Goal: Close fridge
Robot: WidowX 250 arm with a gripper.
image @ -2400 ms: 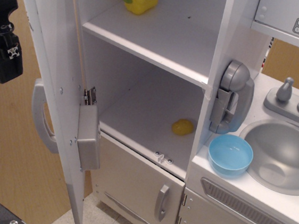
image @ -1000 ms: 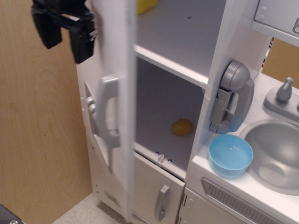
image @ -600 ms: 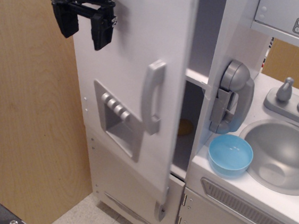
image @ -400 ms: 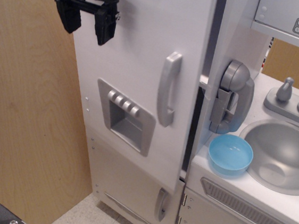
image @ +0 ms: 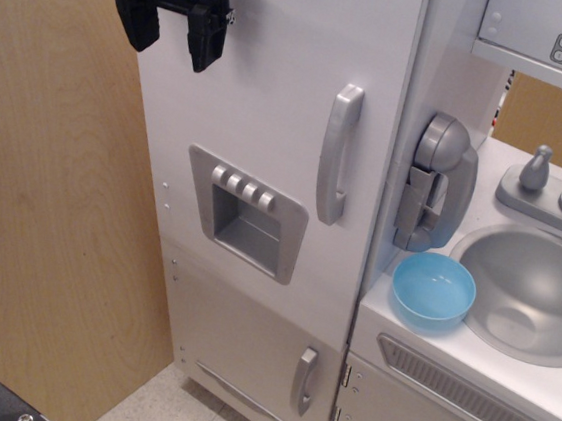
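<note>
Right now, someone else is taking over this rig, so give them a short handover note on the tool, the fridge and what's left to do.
Tool: black, open, holding nothing, at the top left of the tall white toy fridge door.
Fridge: door looks flush with the cabinet, no gap visible; grey vertical handle and grey dispenser panel face out.
Done: closing appears complete.
Left: confirm it is fully shut, then back the tool away.

Fridge (image: 270, 119) door shut; pincer (image: 171, 30) spread, empty, at upper-left corner.
</note>
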